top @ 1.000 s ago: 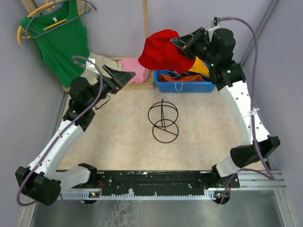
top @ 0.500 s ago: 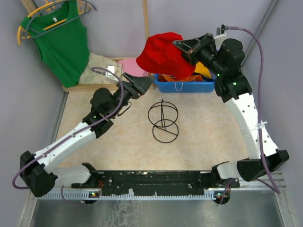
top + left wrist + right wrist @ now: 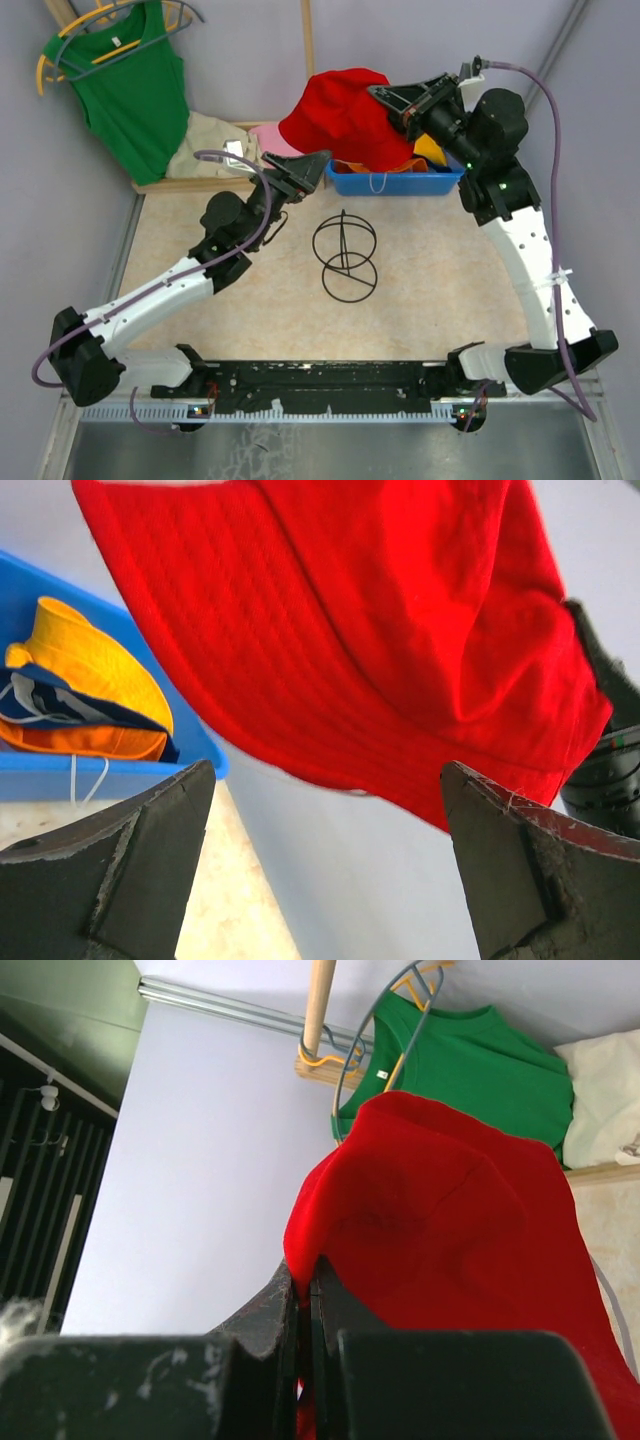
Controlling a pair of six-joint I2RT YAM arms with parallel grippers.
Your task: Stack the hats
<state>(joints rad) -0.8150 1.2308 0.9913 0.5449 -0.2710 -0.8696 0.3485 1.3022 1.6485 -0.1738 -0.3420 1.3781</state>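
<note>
The left arm [image 3: 165, 288] is stretched from its near-left base diagonally toward the middle rear, and the left gripper [image 3: 308, 165] is held with its jaws spread wide, nothing between them. The right arm [image 3: 525, 250] is raised along the right side with its wrist turned leftward. The right gripper [image 3: 380, 96] is clamped tight on a red hat [image 3: 335, 115].
</note>
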